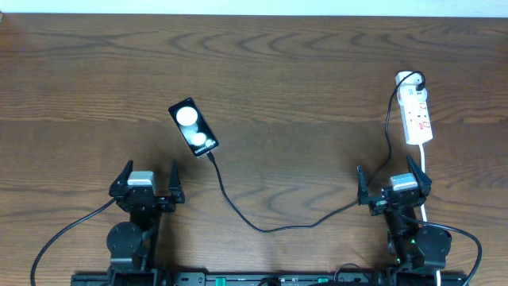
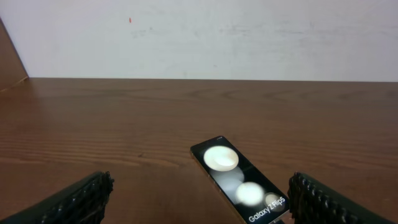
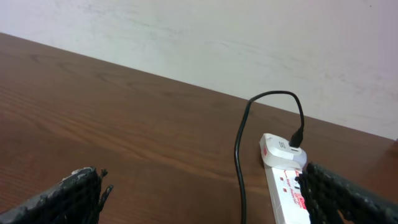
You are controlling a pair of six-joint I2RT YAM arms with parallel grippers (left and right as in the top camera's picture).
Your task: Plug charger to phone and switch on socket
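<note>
Nearest, at the counter's (image 1: 302, 71) 6 o'clock edge, the left tool (image 1: 151, 168) is held with its jaws spread wide, and nothing is gripped between them. The right tool (image 1: 386, 170) is seen at 3 o'clock from it, well apart, equally wide open and empty.

Between them the charger (image 1: 262, 228) is laid on the wood in a slack curve. From its nearest bend it is led toward 11 o'clock to the phone, and toward 3 o'clock until it is hidden under the right tool. Beyond that it is carried up along the socket's 9 o'clock side.

The phone (image 1: 193, 127) is found between 1 and 2 o'clock from the left tool, near it, flat and face up, with its length turned from 11 to 5 o'clock. Its 5 o'clock end is met by the charger's tip; whether the tip is fully seated cannot be told.

The socket (image 1: 417, 117) is laid lengthwise at 1 o'clock from the right tool, just beyond it. Its white cord (image 1: 420, 151) is run back toward 6 o'clock beside that tool. At the socket's far end the charger's other end is plugged into a white adapter (image 3: 281, 149). The switch's position cannot be told.
</note>
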